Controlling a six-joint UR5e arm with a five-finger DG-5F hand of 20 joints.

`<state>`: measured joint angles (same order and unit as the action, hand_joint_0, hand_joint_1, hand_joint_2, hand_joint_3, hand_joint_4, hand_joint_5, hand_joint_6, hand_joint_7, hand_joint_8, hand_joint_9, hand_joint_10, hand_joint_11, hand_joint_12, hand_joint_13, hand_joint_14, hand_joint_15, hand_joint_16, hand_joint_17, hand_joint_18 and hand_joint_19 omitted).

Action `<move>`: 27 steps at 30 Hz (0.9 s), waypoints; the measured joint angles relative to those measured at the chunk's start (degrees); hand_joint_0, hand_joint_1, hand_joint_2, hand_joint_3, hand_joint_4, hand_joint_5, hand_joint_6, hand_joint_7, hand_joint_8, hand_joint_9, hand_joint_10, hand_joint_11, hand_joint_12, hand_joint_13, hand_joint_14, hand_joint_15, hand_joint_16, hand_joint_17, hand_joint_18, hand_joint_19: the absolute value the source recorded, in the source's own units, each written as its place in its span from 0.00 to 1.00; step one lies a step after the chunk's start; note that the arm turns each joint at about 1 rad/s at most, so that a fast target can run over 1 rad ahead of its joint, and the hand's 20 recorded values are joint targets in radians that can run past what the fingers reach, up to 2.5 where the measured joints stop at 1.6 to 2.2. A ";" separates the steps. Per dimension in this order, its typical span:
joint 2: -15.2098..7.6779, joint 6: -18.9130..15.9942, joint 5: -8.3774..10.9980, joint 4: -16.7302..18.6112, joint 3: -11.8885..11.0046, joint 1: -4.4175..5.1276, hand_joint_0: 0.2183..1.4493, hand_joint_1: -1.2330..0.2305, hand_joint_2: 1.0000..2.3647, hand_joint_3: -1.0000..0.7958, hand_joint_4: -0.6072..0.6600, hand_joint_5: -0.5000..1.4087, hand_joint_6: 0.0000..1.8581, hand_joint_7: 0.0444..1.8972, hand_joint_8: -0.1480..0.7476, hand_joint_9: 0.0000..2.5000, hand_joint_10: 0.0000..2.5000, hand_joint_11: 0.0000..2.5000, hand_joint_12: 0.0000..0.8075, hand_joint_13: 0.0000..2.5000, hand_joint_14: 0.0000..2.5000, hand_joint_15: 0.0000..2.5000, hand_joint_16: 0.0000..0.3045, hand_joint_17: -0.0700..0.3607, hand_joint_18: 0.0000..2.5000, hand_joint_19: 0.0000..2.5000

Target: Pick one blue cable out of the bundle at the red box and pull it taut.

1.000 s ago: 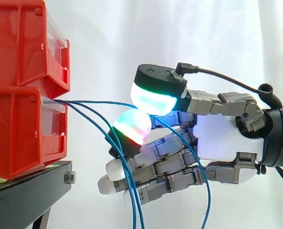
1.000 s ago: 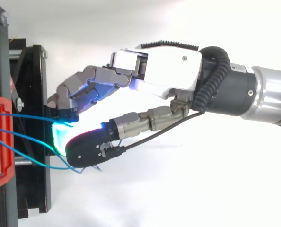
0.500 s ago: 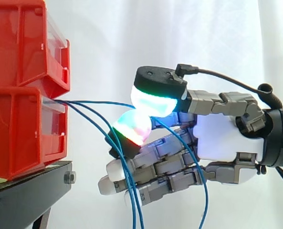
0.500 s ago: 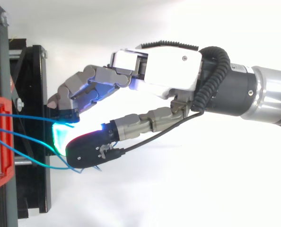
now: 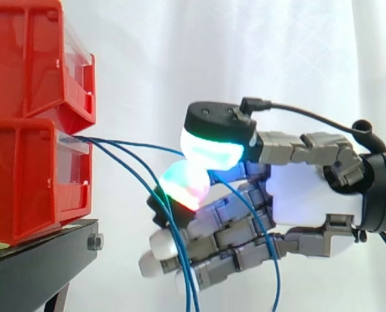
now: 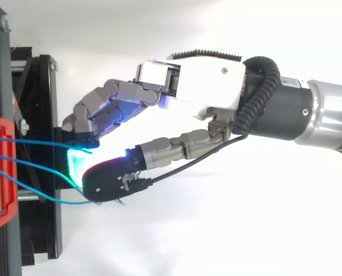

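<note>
Robot hand (image 5: 310, 195) is hanging right of the lower red box (image 5: 30, 175), roughly level w/ it, fingertips pointing left toward the box front. It's apart from the box, not touching it.

Thumb pad (image 5: 212, 146), black-backed and glowing white/cyan w/ a green edge, is sitting on top. A finger pad (image 5: 183, 185) glowing green/red is pressing up just beneath it. The two are pinching one blue cable (image 6: 35, 142) between them. From the top view, cyan glow is showing right where the pads are meeting, w/ the thumb on the near side and the fingers on the far side.

The pinched cable is leaving the red box front and running nearly straight to the pinch, w/ only a slight dip. Right of the pinch a blue length, prob. the same cable, is curving down across the fingers and out the bottom edge.

Remaining fingers (image 5: 219, 244) are lying loosely bent below the pinch, white tips aimed left, gripping nothing.

Other blue cables (image 5: 186, 289) of the bundle are drooping from the same spot on the box, passing in front of those white tips. Can't tell if they're touching.

Box is sitting on the black desk (image 5: 37, 263), w/ an upper red bin (image 5: 24, 58) stacked on it.
</note>
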<state>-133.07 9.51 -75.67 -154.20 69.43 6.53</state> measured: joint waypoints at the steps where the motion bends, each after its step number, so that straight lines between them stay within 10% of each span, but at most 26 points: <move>1: 0.00 -0.01 0.00 -0.67 0.00 -0.02 0.30 0.37 0.01 0.56 0.68 0.20 0.48 0.54 0.61 0.30 0.00 0.18 0.51 0.17 0.00 0.07 0.20 0.49 0.21 0.09; 15: 2.36 3.71 -0.02 -17.98 0.00 -1.24 0.30 0.37 0.01 0.55 0.68 0.19 0.48 0.53 0.62 0.33 0.00 0.23 0.51 0.17 0.00 0.08 0.20 0.48 0.20 0.10; 27: 3.49 4.01 0.00 -20.85 0.00 -1.52 0.31 0.37 0.01 0.55 0.68 0.19 0.48 0.53 0.62 0.33 0.00 0.23 0.51 0.18 0.00 0.08 0.20 0.48 0.21 0.10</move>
<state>-129.58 13.52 -75.67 -175.05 69.43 5.01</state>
